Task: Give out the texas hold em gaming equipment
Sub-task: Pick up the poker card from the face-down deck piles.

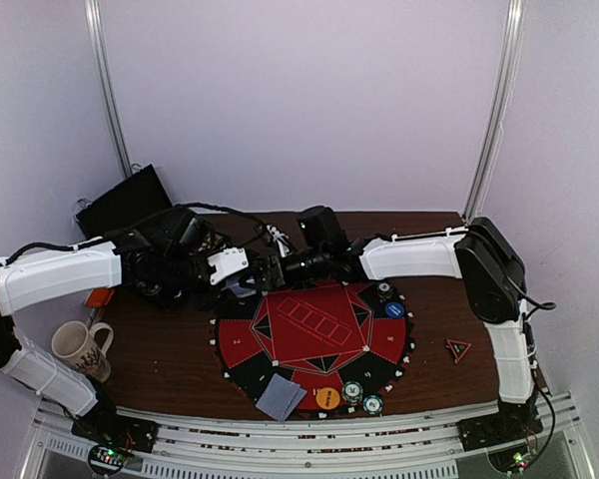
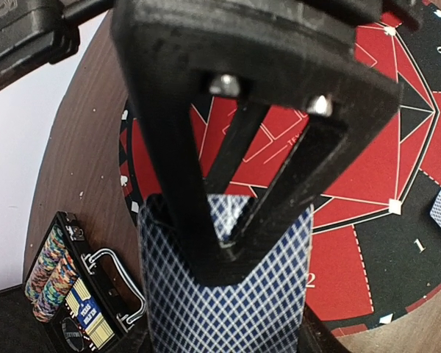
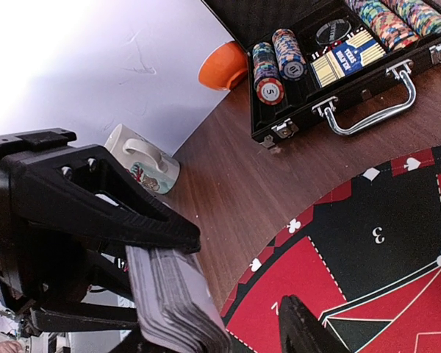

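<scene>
Now, clamping the deck of cards (image 2: pixel 235 316) with the left gripper (image 2: pixel 219 266), jaws closed on it. Holding it above the far-left rim of the red-and-black mat (image 1: pixel 309 344), near the open chip case (image 3: pixel 338 66). Blue-diamond backs up toward the left wrist camera, long axis seemingly along the fingers (image 2: pixel 206 184), near end cropped. Cannot tell whether the right gripper (image 1: pixel 278 267), just beside, stands apart or together.
</scene>
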Motion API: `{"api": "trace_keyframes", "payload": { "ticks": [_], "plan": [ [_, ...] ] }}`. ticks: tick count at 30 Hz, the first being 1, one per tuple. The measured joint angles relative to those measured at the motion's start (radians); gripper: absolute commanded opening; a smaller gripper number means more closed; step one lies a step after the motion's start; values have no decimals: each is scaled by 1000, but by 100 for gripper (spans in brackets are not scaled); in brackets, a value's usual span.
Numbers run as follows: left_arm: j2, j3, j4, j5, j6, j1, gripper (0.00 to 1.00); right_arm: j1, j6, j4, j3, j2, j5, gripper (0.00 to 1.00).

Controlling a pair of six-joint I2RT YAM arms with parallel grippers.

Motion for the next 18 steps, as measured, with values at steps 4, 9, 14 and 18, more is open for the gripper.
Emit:
{"api": "trace_keyframes", "payload": {
  "ticks": [4, 9, 14, 18],
  "plan": [
    [0, 0, 5, -6, 2, 0, 49, 2, -36, -49, 0, -27, 29, 33],
    [4, 0, 7, -14, 2, 0, 49, 2, -77, -106, 0, -57, 60, 17],
    [8, 0, 6, -26, 3, 0, 49, 4, -103, -143, -1, -77, 69, 0],
    [12, 0, 10, -27, 3, 1, 49, 6, -130, -187, -1, -100, 94, 0]
  ]
}}
